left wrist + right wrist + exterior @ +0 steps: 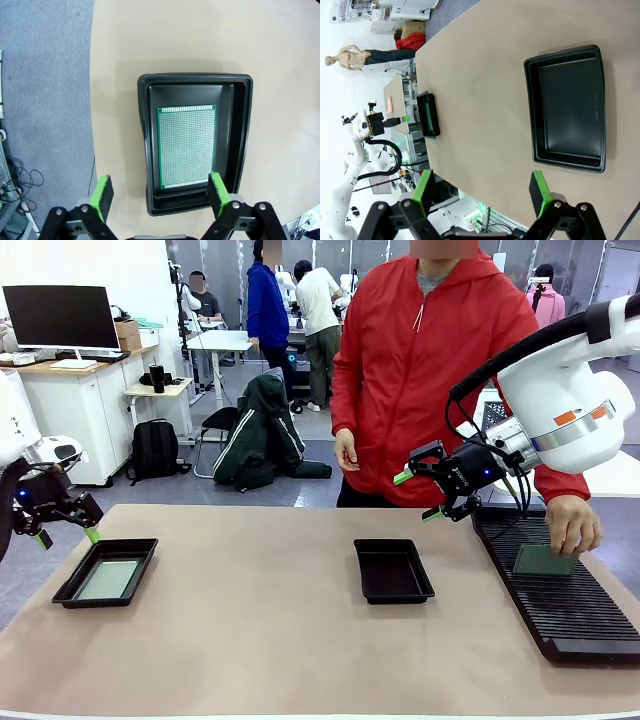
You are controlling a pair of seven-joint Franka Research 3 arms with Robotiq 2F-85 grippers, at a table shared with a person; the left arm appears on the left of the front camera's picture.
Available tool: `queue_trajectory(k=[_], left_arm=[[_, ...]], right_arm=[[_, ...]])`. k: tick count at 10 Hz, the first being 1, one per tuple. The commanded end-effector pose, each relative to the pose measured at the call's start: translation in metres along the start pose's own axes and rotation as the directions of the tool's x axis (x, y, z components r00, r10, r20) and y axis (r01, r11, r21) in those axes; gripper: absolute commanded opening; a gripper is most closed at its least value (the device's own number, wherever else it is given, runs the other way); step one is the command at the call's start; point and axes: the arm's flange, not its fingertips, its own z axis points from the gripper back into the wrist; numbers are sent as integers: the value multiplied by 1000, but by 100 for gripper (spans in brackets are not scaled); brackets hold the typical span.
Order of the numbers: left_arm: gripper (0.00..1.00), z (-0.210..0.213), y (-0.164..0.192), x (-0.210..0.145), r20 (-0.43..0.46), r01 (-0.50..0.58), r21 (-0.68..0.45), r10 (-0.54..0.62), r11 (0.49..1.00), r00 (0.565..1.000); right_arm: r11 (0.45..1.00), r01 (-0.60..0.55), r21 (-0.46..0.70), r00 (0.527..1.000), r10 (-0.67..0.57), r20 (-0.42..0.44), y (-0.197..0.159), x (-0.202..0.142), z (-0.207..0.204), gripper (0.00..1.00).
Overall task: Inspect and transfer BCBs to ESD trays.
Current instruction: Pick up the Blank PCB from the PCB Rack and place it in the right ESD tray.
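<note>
Hovering over the table, both claws are spread wide and grip nothing.
At the lower left of the front view, the left ESD tray lies on the table with a green BCB flat on its floor. The left claw hangs released just above the tray's upper left corner. The middle ESD tray sits near the frame's centre, showing its black floor. The right claw hangs released in the air to that tray's upper right. At the right edge, the person's hand rests on a second BCB standing on edge in the long black ribbed rack.
</note>
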Motion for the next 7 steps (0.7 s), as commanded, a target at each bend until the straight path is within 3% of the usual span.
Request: queue_trajectory(k=[1, 7], left_arm=[[100, -2, 2, 0, 7, 1, -1, -1, 1000, 1000], [100, -2, 2, 0, 7, 1, -1, -1, 1000, 1000]], right_arm=[[1000, 1, -2, 1000, -1, -1, 1, 0, 0, 100], [1000, 1, -2, 1000, -1, -1, 1, 0, 0, 100]])
